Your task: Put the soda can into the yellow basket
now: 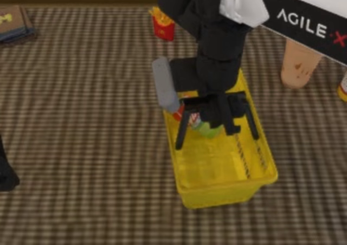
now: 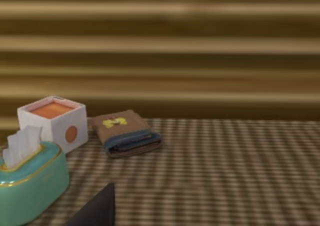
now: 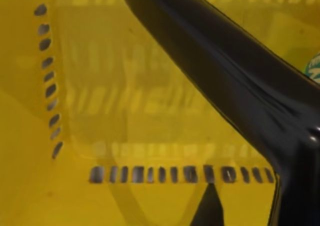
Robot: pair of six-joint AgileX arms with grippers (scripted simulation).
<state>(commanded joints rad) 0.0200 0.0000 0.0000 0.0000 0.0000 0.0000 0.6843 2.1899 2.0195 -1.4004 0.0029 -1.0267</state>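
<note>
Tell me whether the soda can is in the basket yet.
Over it, inside the rim: the soda can shows beneath the right gripper, above the yellow basket. Resting or held: cannot tell.

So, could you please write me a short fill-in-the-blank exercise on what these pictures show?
1. The right claw hangs over the yellow ____, whose rim is bare.
2. The soda can under that claw has a lime-____ lower part.
3. The red fries carton stands on the ____, outside the basket.
4. In the left wrist view, the tissue box is ____ in colour.

Missing words: basket; green; table; teal
</note>
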